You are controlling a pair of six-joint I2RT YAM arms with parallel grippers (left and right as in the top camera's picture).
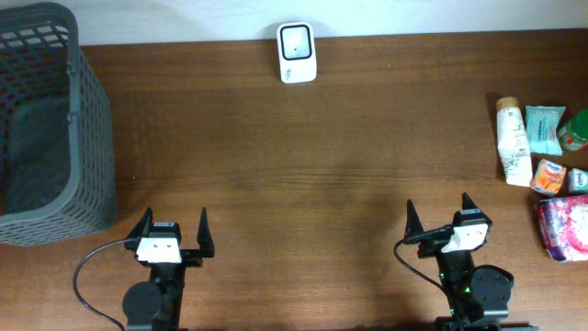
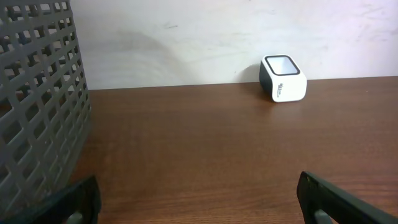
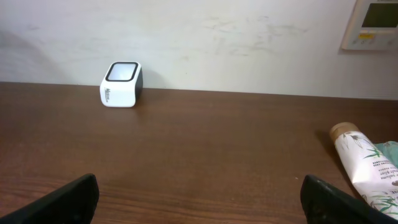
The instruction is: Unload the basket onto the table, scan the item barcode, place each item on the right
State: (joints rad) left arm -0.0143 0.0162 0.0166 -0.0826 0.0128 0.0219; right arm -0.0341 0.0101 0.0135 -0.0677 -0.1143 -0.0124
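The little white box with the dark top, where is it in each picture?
Overhead: scanner top centre, at the table's back edge.
Left wrist: scanner upper right, by the wall.
Right wrist: scanner upper left, by the wall.
Shared landmark: the table's back edge meeting the pale wall.

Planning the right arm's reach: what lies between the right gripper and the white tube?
Nothing; the overhead view shows only bare wooden table between the right gripper and the white tube.
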